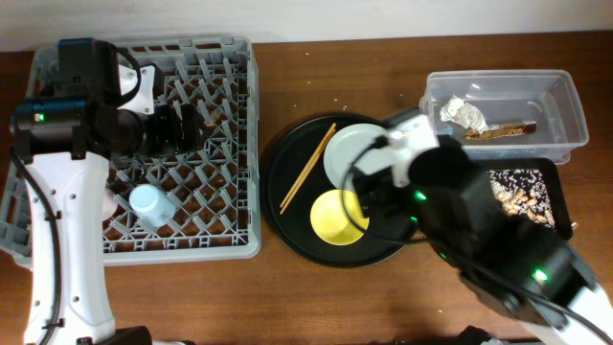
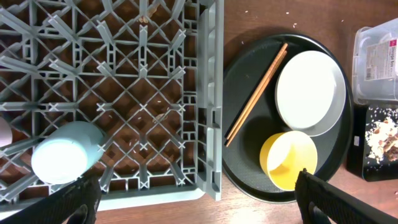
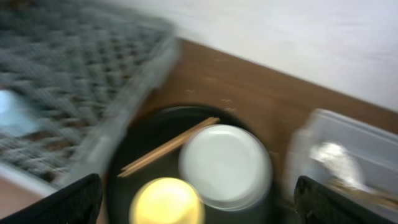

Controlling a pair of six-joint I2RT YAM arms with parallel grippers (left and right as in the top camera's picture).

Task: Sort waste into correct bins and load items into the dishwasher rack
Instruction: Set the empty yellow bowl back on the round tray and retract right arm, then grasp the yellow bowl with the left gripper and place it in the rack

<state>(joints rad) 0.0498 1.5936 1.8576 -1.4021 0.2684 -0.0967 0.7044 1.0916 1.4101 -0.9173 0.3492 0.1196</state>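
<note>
Grey plastic lattice, the dishwasher rack (image 1: 211, 67), fills the left of the wooden worktop (image 1: 383, 67). The light-blue cup (image 1: 151, 204) sits in its near part, and a sliver of the pink cup (image 2: 2, 133) shows beside it at the edge of the left wrist view. No brand can be read. Only the left wrist view shows a white label (image 2: 378, 59) with a red mark at the clear tub (image 1: 565, 105), and its print is too small to make out. Overhead, that tub holds the crumpled napkin (image 1: 463, 113) and the wrapper strip (image 1: 503, 129). The black tray (image 1: 560, 177) beside it holds the food scraps (image 1: 517, 192). On the round black tray (image 1: 284, 158) lie the chopsticks (image 1: 308, 168), the plate (image 1: 350, 153) and the yellow bowl (image 1: 335, 216). The left end effector (image 2: 199, 202) is spread wide and empty over the rack's edge. The right end effector (image 3: 202, 199) is also wide and empty, above the round tray in a blurred view. Overhead, the arm hides its fingers.
</note>
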